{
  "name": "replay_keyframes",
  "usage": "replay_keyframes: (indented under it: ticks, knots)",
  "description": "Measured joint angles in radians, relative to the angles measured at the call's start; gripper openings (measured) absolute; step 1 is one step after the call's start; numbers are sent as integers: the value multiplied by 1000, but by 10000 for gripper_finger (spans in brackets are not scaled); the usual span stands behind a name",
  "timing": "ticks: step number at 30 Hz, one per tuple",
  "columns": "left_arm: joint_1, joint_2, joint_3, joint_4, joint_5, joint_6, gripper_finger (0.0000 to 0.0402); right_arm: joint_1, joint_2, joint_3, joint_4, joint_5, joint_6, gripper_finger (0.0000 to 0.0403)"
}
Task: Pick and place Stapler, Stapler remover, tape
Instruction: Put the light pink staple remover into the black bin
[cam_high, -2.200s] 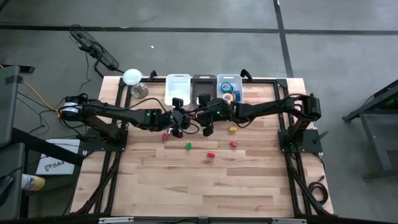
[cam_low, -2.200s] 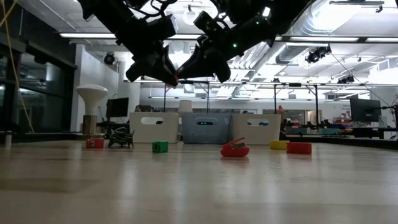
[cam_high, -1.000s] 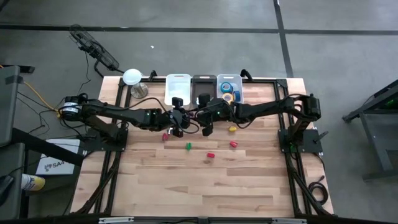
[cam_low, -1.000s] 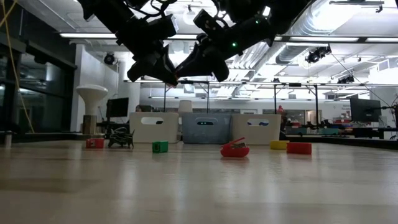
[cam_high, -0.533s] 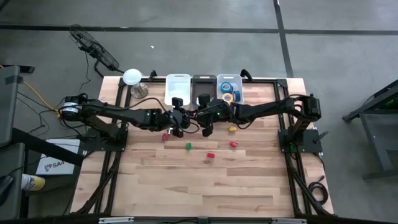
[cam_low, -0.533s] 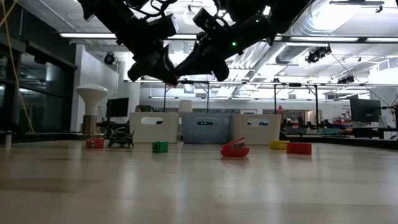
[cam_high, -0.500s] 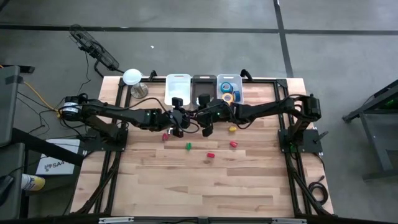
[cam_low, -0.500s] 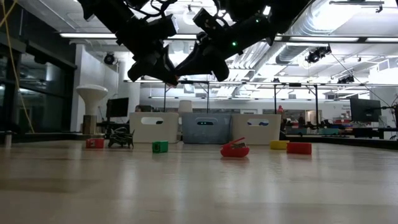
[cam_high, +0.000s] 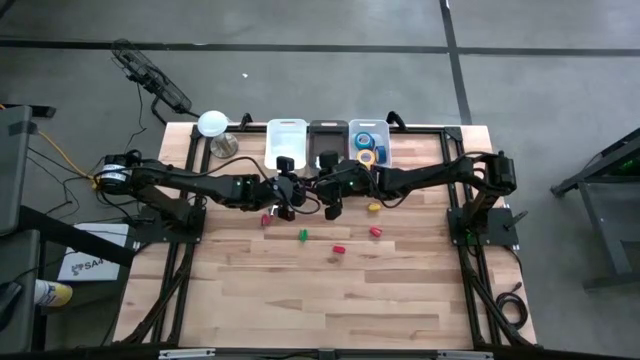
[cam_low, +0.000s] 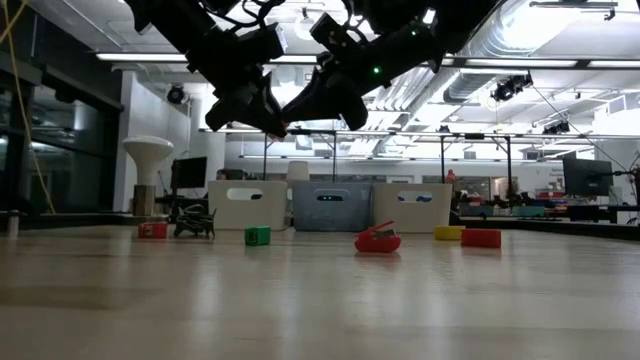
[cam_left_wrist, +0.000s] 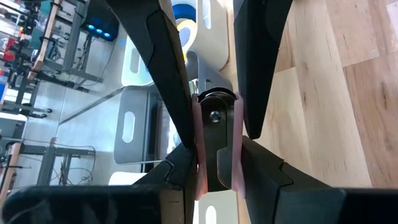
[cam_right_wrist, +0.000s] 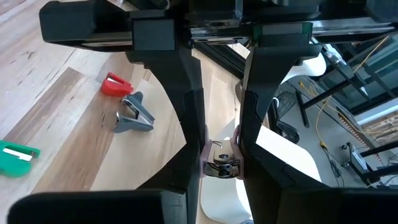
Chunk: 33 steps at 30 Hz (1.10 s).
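Note:
A dark stapler remover with metal jaws hangs high above the table's far middle. My left gripper and my right gripper face each other tip to tip, both shut on it. They meet near the bins. A second, dark stapler remover lies on the wood under them. Small staplers lie on the table: red, green, yellow. Blue and yellow tape rolls lie in the right bin. My left gripper pinches the remover between its two pink finger pads, coming from the table's left and slanting a little downward. The remover is lifted clear of the table. My right gripper pinches the same remover from the table's right, also slanting slightly down. Its metal jaws show between the fingers.
Three bins stand in a row at the far edge: white, grey and the one with tape. A white lamp-like stand is at the far left. Another red stapler lies right of centre. The near half is bare wood.
My right gripper has closed its fingers on the stapler remover that my left gripper holds. Both arms have kept their places, and the remover has stayed where it was, clear of the table.

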Motion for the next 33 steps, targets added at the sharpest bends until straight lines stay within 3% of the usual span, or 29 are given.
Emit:
replay_keyframes:
  ticks: [7,14,24,33]
  knots:
    - [-1,0,0,-2,-15,25,130,-2,0,1,-10,1,12,84]
    - [-1,1,0,-2,-17,112,135,-2,-1,1,-37,61,11,83]
    - [-1,0,0,0,-43,117,137,-18,1,-3,-82,111,26,81]
    - [-1,0,0,-4,-155,161,138,-69,-1,-3,-104,137,34,81]
